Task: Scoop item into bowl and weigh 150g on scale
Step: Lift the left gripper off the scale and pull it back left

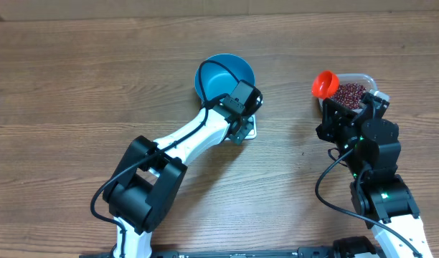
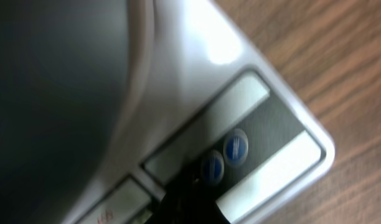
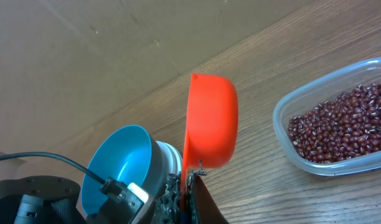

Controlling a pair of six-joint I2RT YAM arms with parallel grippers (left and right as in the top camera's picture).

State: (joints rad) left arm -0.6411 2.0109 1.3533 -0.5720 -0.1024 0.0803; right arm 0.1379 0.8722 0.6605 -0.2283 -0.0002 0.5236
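1. Beans (image 3: 343,127) heaped in a clear tub (image 3: 279,116), right side of a brown wood-grain tabletop (image 1: 76,86).
2. R gripper (image 3: 189,186) clamped tight on an orange scoop (image 3: 212,121) (tipped on its side) beside the tub.
3. Blue bowl (image 1: 219,79) sits on the white scale (image 2: 197,68), centre.
4. L gripper (image 2: 181,202) fully closed, holding nothing, tip by the scale's blue buttons (image 2: 235,148).

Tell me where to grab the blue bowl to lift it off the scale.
Pinch the bowl by its far rim from above, one finger inside, one outside. It sits upright, round and about as wide as the scale, likely too wide to span, and the left gripper crowds the near side.
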